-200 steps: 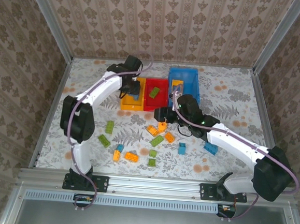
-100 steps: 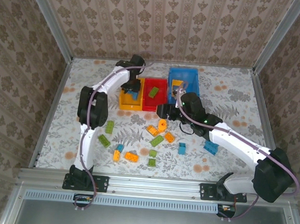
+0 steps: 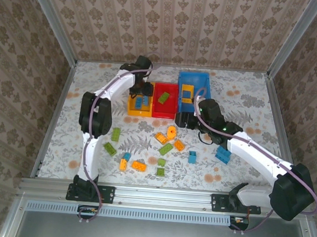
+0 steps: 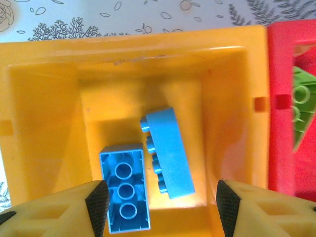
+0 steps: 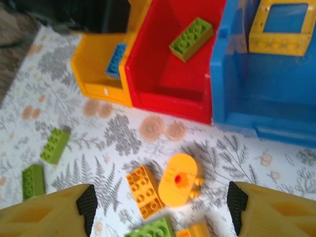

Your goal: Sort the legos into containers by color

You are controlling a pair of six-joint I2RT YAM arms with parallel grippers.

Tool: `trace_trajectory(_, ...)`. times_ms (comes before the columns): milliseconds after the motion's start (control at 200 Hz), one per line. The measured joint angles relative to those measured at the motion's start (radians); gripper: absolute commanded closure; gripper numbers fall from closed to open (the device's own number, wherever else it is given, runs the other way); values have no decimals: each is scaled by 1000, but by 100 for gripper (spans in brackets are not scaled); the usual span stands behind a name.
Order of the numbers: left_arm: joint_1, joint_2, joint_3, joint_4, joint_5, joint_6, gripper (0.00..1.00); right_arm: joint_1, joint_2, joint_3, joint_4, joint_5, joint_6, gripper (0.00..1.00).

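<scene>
Dozen-odd loose legos [image 3: 166,149] strewn mid-desk [image 3: 247,103]. Right end effector [image 5: 161,203] spread, empty, above orange brick [image 5: 143,190]: likely next pick, needs descent, then squeeze. Far edge: left end effector [image 4: 160,200] spread over yellow-orange bin [image 4: 232,89], two blue bricks [image 4: 168,153] inside; drop-off apparently complete.

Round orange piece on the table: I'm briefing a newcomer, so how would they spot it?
Find the red bin, middle of three at the far side of the table. Just in front of it, among loose bricks, lies the round orange piece. Its outline is rounded; every neighbour is a rectangular brick.
</scene>
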Motion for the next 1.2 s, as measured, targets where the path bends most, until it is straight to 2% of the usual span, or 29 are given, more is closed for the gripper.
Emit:
trace_trajectory(130, 0, -66, -48, 17, 10, -19, 32, 24, 12, -10, -75, 23, -50, 28)
trace_trajectory(260, 0, -180, -148, 53, 10, -50, 29, 77, 88, -3, -112, 34, -66, 24)
trace_trajectory(465, -21, -519, -499, 206, 54, -84, 25, 132, 294, 103, -153, 84, 40, 18)
trace_trajectory(640, -119, -786, -761, 327, 135, -107, 25, 137, 394, 169, -151, 131, 180, 19)
trace_trajectory(930, -206, -935, -930, 345, 159, -164, 26, 140, 546, 267, -160, 180, 307, 32)
trace_trajectory(1200, -233, -1006, -946, 341, 155, -179, 27, 151, 581, 274, -170, 215, 351, 66)
